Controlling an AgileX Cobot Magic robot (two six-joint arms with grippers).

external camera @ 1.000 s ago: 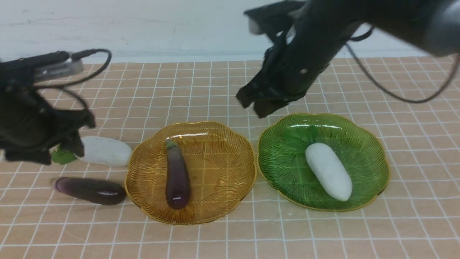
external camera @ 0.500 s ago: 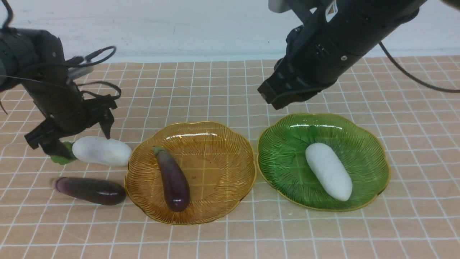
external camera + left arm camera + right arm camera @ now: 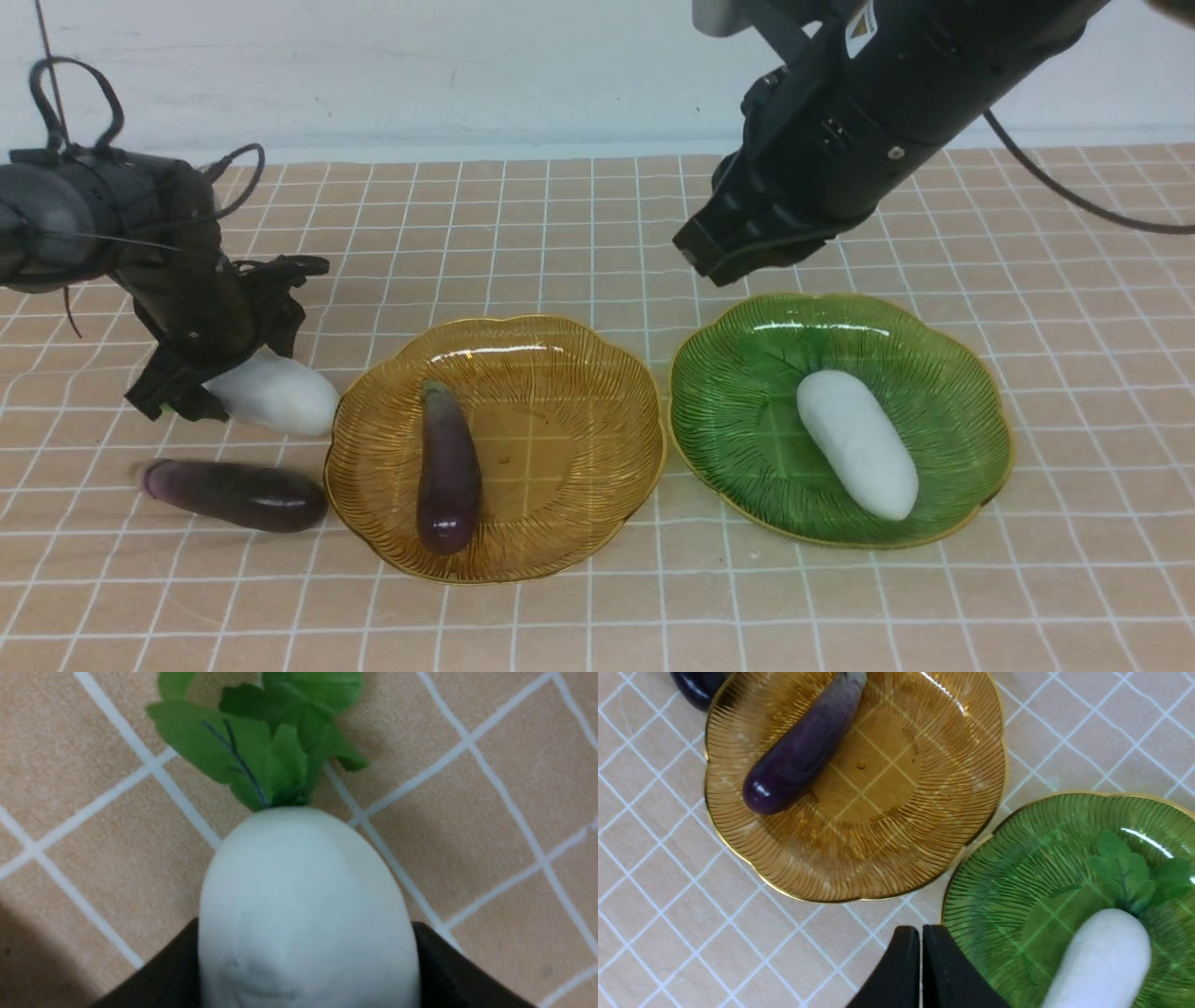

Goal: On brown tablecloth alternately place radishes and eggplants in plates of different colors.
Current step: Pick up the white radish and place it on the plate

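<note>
A: Near stuff?
B: One eggplant [image 3: 235, 496] on the tablecloth [image 3: 635, 607], left of the amber plate [image 3: 560, 467]. The other eggplant [image 3: 448, 471] lies in that plate.
A: Right side?
B: Green plate [image 3: 775, 448], radish [image 3: 857, 443] inside (leaves too, per wrist view).
A: Farther, left?
B: Left claw [image 3: 238, 341] closing on the second radish [image 3: 285, 397], just left of amber.
A: Right claw [image 3: 700, 252]?
B: Clenched, nothing in it, beyond the green plate.

Tablecloth [image 3: 597, 616]: tan-brown, white grid. Plates: amber [image 3: 560, 448], green [image 3: 747, 448], gold rims. Radishes [image 3: 854, 443]: white, green leaves. Eggplants [image 3: 448, 476]: dark purple.
</note>
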